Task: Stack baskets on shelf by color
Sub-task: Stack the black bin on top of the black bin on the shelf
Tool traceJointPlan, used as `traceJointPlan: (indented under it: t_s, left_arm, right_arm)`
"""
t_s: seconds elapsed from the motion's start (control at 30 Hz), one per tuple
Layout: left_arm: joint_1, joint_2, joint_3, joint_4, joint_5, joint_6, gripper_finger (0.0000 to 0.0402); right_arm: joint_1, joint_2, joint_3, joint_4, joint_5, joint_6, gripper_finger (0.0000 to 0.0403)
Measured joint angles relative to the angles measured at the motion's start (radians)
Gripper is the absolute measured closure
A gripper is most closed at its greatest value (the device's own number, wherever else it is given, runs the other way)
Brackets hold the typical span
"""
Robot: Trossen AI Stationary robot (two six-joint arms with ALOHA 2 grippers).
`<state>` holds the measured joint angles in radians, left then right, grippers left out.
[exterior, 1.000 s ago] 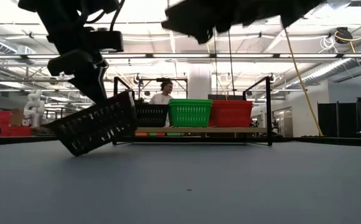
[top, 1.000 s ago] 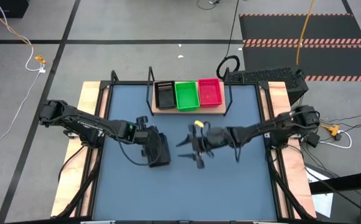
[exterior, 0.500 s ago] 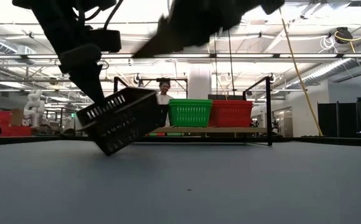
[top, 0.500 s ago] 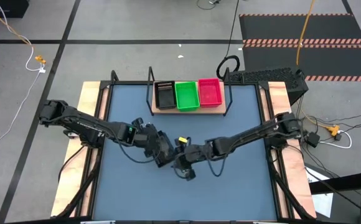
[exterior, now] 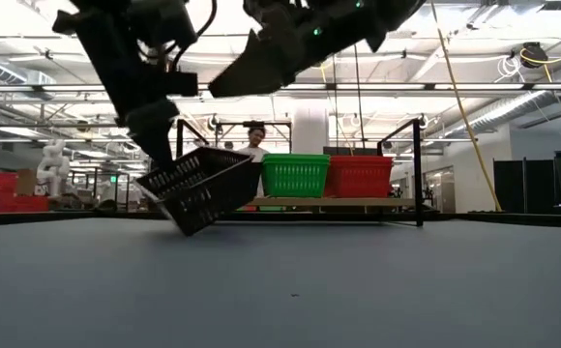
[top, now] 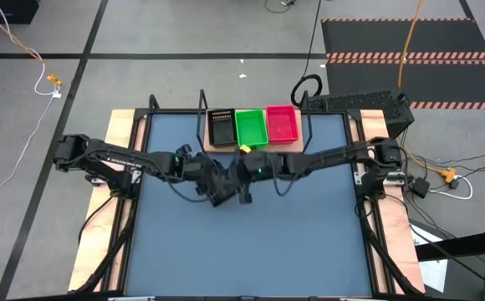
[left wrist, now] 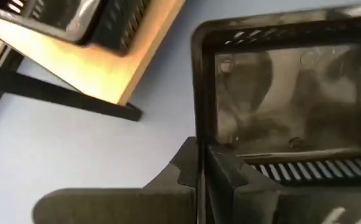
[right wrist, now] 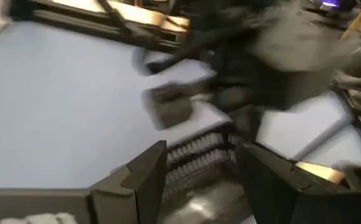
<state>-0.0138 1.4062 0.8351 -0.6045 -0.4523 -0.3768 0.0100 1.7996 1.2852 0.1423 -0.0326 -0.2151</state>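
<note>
My left gripper [top: 212, 186] is shut on a black mesh basket [top: 222, 194], which hangs tilted in front of the shelf [top: 256, 150]; it shows in the low view as a slanted basket [exterior: 203, 188]. My right gripper [top: 244, 179] hovers right beside it, open; in its blurred wrist view the basket's mesh wall [right wrist: 199, 155] shows between the fingers, and I cannot tell whether they touch it. On the light wooden shelf stand a black basket [top: 221, 130], a green one [top: 251, 127] and a pink-red one [top: 282, 124]. My left gripper pinches the upper rim of one basket wall [left wrist: 200, 134] between its two fingers, one inside and one outside, coming from above and the table's left. The basket hangs tilted below the fingers. I cannot tell whether its low corner [exterior: 190, 230] touches the table.
Black wire uprights [top: 204, 117] [top: 308, 125] stand at the shelf's ends. The blue-grey tabletop [top: 251, 251] stretches toward the near edge. Beyond the table, a person [exterior: 254, 143] shows behind the shelf in the low view.
My left gripper has carried the black basket toward the table's right and far edge, closer to the shelf, with its tilt shifting on the way. My right gripper swung from the table's middle toward the near left, then toward the far edge, ending beside the basket.
</note>
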Motion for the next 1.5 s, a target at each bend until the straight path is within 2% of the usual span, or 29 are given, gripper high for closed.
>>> traceJointPlan:
  t_s: [0.17, 0.33, 0.47, 0.6, 0.9, 1.1, 1.3, 1.4, 1.5]
  left_arm:
    - [0.014, 0.000, -0.092, 0.040, 0.006, 0.053, 0.0377]
    - [0.048, -0.002, -0.121, 0.073, 0.022, 0.053, 0.0388]
    - [0.048, -0.002, -0.122, 0.098, 0.032, 0.058, 0.0391]
    - [0.049, -0.001, -0.123, 0.124, 0.057, 0.054, 0.0373]
    - [0.047, -0.001, -0.123, 0.161, 0.083, 0.027, 0.0390]
    - [0.024, 0.001, -0.125, 0.218, 0.135, 0.011, 0.0375]
    - [-0.011, 0.001, -0.125, 0.298, 0.207, 0.023, 0.0383]
    - [-0.024, 0.001, -0.125, 0.313, 0.228, 0.016, 0.0387]
    - [-0.034, 0.001, -0.125, 0.312, 0.238, 0.003, 0.0375]
  right_arm:
    - [-0.018, 0.029, 0.006, 0.067, -0.077, 0.043, 0.0218]
    - [-0.001, 0.088, 0.006, 0.104, -0.085, 0.070, 0.0218]
    - [0.006, 0.142, 0.006, 0.135, -0.184, 0.102, 0.0218]
    - [0.017, 0.179, 0.006, 0.175, -0.263, 0.150, 0.0218]
    - [0.039, 0.180, 0.006, 0.028, -0.255, -0.031, 0.0218]
    - [0.043, 0.194, 0.005, -0.088, -0.118, -0.117, 0.0221]
    - [0.078, 0.192, 0.005, -0.098, -0.105, -0.149, 0.0271]
    - [0.098, 0.190, 0.005, -0.113, -0.105, -0.148, 0.0320]
    - [0.116, 0.190, 0.005, -0.119, -0.108, -0.123, 0.0380]
